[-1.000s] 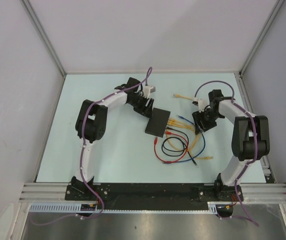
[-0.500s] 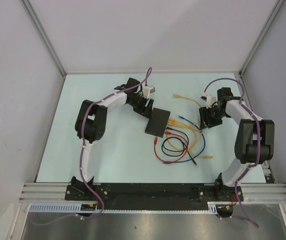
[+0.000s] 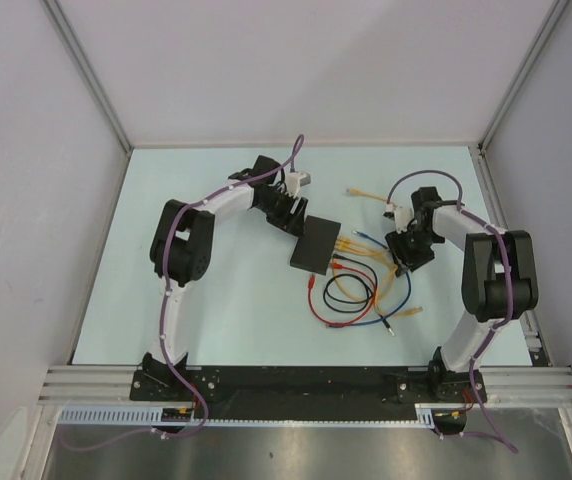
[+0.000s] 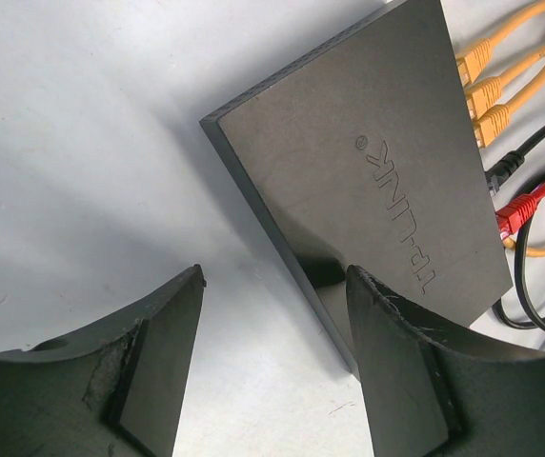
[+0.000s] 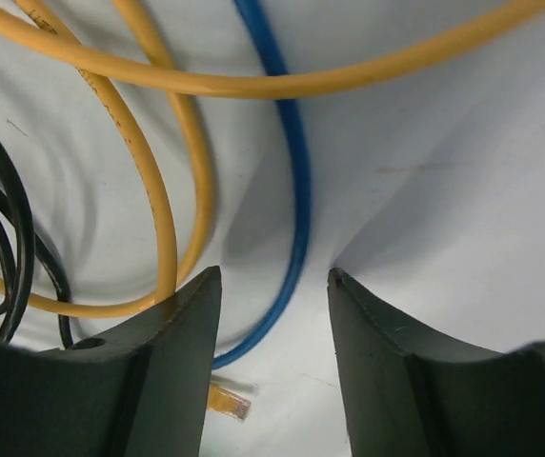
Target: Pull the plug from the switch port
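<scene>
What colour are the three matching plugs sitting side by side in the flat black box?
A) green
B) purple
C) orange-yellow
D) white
C: the left wrist view shows three orange-yellow plugs in a row along the edge of the switch, beside a black plug and a red plug.

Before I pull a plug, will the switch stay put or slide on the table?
Likely slides: the switch is a thin, flat box on a smooth table, unheld. Lying flat, it probably won't tip.

Pale table (image 3: 216, 310), grey walls (image 3: 26, 200) on three sides. Loose yellow cable (image 3: 366, 192) lies toward the far edge.
</scene>
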Controlling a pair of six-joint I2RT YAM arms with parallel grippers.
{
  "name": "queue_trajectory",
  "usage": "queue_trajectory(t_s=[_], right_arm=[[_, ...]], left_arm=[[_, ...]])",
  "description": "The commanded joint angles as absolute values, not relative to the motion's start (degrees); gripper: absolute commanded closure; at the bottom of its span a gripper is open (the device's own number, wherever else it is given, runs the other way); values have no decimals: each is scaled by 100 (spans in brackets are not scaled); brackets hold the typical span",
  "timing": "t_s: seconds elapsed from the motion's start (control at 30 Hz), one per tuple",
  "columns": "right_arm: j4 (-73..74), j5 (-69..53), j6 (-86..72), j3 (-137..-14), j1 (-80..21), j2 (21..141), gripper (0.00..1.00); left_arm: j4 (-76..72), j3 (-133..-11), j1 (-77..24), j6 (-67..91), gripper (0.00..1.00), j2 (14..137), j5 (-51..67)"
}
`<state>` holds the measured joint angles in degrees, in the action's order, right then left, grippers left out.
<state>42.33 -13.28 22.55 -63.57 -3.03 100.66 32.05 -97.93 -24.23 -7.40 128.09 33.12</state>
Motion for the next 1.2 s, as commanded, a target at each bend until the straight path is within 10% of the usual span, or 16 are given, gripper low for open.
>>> queue_trajectory(t_s=[0.0, 0.33, 0.83, 0.9, 0.97, 1.17], right_arm=[[4026, -941, 2268, -6249, -509, 10186, 50], [4103, 183, 2723, -6344, -62, 10485, 99], [4034, 1143, 2822, -7813, 852, 11250, 100], [4104, 882, 2594, -8093, 853, 11215, 89], [4253, 477, 2304, -8462, 852, 11171, 56], [4720, -2317, 1942, -10352, 677, 11460, 46]], left_arm=[[3287, -9703, -2417, -694, 32, 12621, 3138], [3296, -9659, -2426, -703, 31, 12568, 3050], [3278, -9738, -2417, -650, 31, 12604, 3111], [3287, -9773, -2417, -642, 30, 12534, 3129], [3296, -9800, -2417, -642, 31, 12402, 3138], [3296, -9756, -2408, -659, 31, 11981, 3383]])
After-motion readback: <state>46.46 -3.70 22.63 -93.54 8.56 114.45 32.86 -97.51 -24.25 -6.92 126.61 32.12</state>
